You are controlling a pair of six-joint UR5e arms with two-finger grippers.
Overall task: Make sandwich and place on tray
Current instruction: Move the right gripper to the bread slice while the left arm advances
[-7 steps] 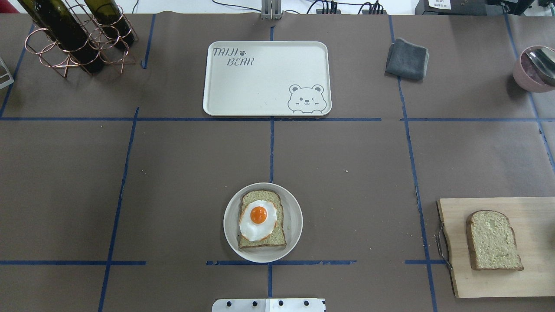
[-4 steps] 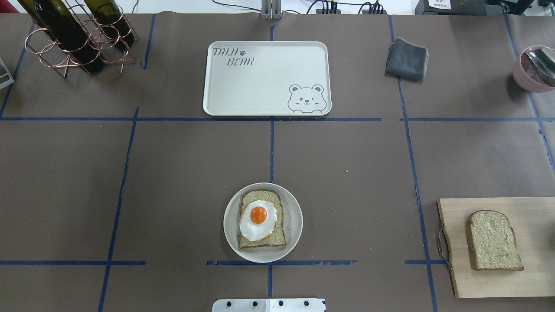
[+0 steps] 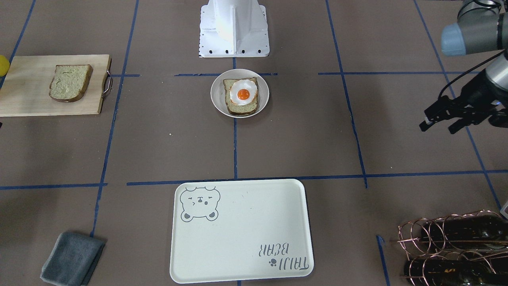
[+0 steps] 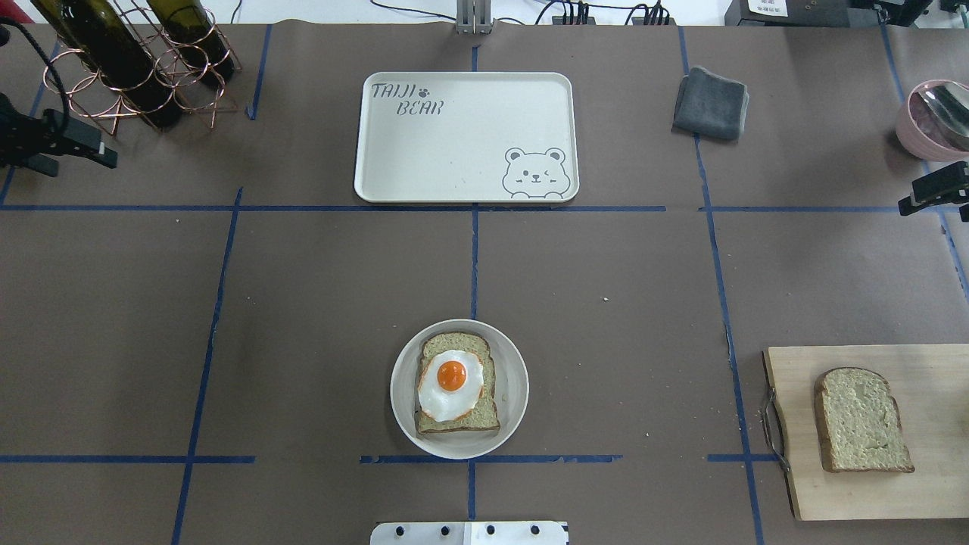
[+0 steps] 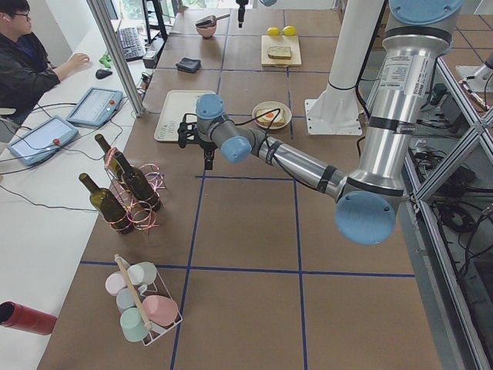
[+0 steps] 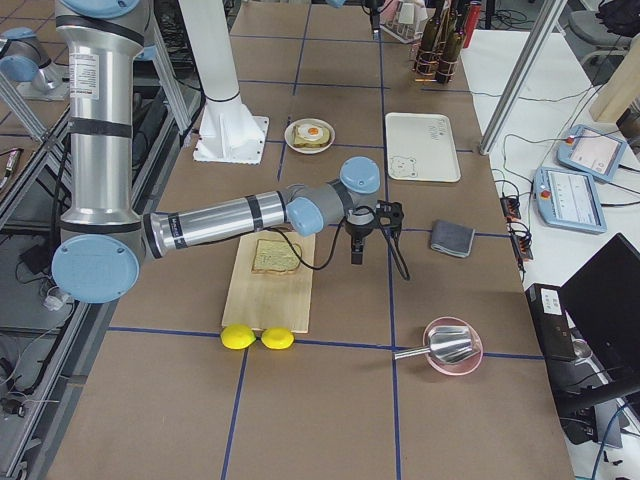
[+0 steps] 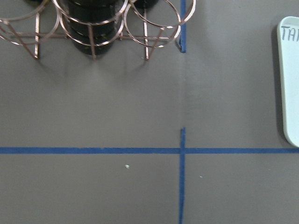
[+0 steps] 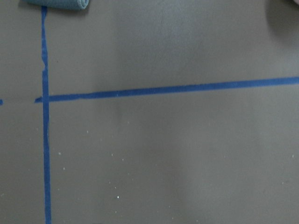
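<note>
At the table's left edge, the left gripper (image 4: 83, 163) has just appeared, fingers spread and empty. The egg-topped bread (image 4: 454, 387) sits midway between the hands, the tray (image 4: 394, 151) beyond it. The right gripper (image 4: 920, 195), also newly arrived and wide open and empty, hangs near the spare slice (image 4: 863, 420); stacking looks next.

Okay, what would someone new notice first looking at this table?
The fried egg, bright orange yolk up, on a bread slice in the round white plate close to the robot. Next, the bear tray farther out, and the second bread slice on the cutting board to the robot's right.
</note>
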